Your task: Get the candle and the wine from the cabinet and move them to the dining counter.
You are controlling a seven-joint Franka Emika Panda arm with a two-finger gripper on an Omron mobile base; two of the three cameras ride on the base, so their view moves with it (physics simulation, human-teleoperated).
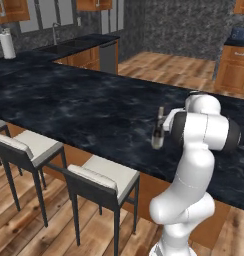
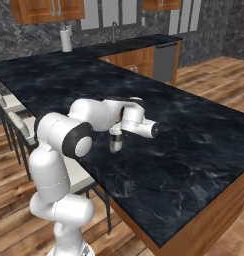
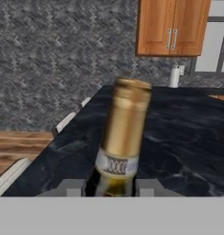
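The wine [image 3: 123,137], a dark bottle with a gold-foiled neck and a pale label, is held in my gripper, a little tilted, above the dining counter [image 1: 94,110]. My gripper [image 3: 110,188] is shut on the bottle's body, one fingertip on each side. In the left base view the wine [image 1: 157,136] sits just left of the white arm, under the gripper [image 1: 161,125]. From the right base view the wine [image 2: 115,142] hangs below the gripper [image 2: 116,132] over the black marble of the dining counter [image 2: 194,130]. The candle is out of view.
Cream-seated stools [image 1: 104,175] line the counter's near side. A paper towel roll [image 2: 66,39] stands on the far worktop. A brown wall cabinet [image 3: 171,27] with two shut doors hangs on the far wall. The marble stretches bare to the left and far side.
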